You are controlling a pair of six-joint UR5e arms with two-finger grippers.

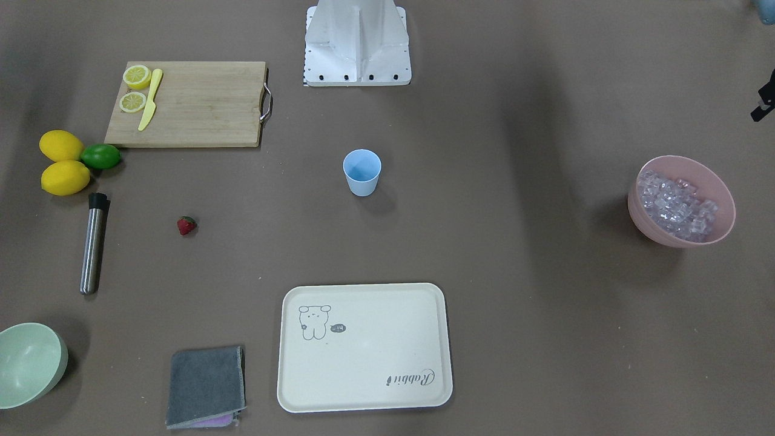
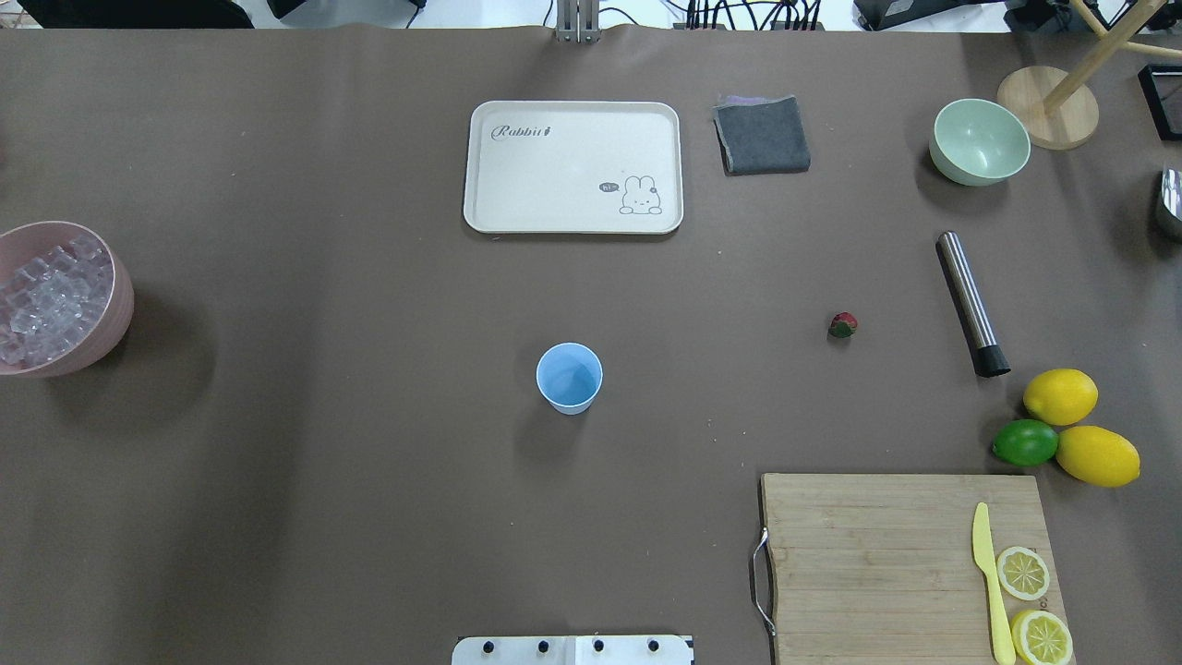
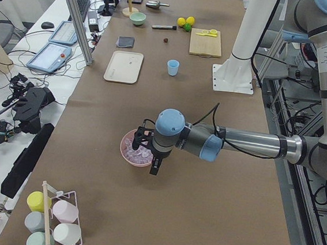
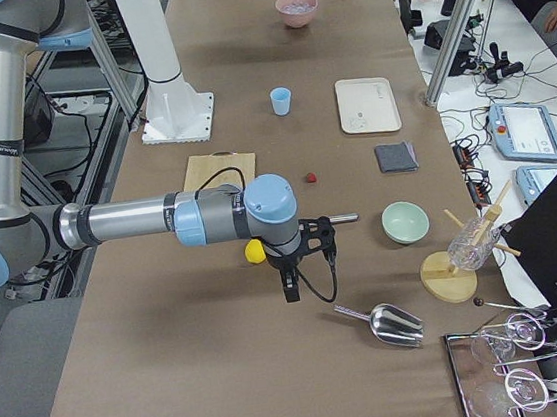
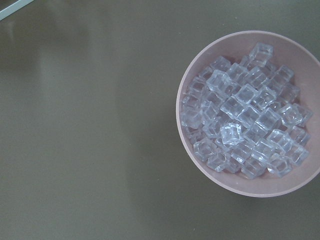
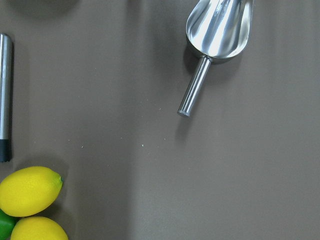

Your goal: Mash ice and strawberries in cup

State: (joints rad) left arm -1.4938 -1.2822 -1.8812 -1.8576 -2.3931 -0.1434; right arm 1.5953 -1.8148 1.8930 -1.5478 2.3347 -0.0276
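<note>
Though the left gripper (image 3: 154,165) and right gripper (image 4: 289,286) show only sideways, both are open and empty.

A long table (image 3: 200,219) covered in matt brown paper runs down the room under soft, even light, with a white workbench (image 3: 38,35) beside it bearing two touchscreen tablets (image 3: 48,58) and loose cables, and a slanted aluminium post (image 3: 75,15) between them.

The arms (image 3: 248,143) are silver tubes with pale blue joints (image 3: 170,122). Black cables (image 4: 330,293) hang at the wrists. The pedestal (image 1: 357,36) is white.
</note>
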